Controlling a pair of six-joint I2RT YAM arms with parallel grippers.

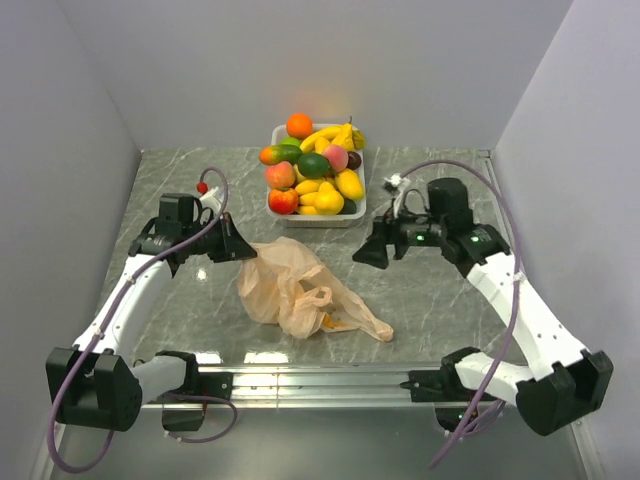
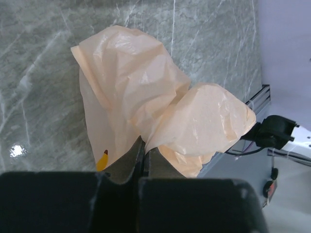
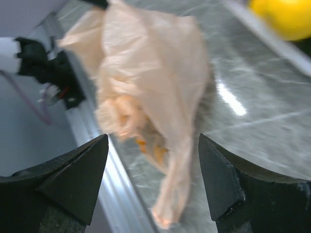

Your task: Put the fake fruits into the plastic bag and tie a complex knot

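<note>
Black arm bases and silver rail sit at the near edge of the grey marble-patterned table (image 1: 430,300); both arms reach inward toward the middle.

Left end effector (image 1: 240,250) is clenched on the thin, crinkly, pale peach-orange plastic bag (image 1: 290,285); the left wrist view shows the end effector (image 2: 144,145) with fingers pressed together and a fold of the bag (image 2: 146,87) pinched at the tips.

Bag lies collapsed on the table, centre front; long axis diagonal, from the gripped far-left corner to a tapering tail at near right; no knot visible; mouth not clearly open. A small yellow-orange patch shows through the plastic; cannot tell whether it is fruit or print.

Right end effector (image 1: 362,255) is released, fingers spread wide with nothing between them, apart from the bag on its near-left side; in the right wrist view the end effector (image 3: 153,141) frames the bag (image 3: 146,73) straight ahead, blurred.

Glossy plastic fake fruits (image 1: 315,170) (yellow bananas, orange, green lime, red-yellow peaches) are heaped in a white rectangular tray (image 1: 312,220) at the far centre, just beyond the bag.

Judgement: right arm is the free one and nearer the tray's near-right corner; bag lies to its left and toward the near edge, fruit to its far left; either the bag's free edge or a fruit is its likely target.
</note>
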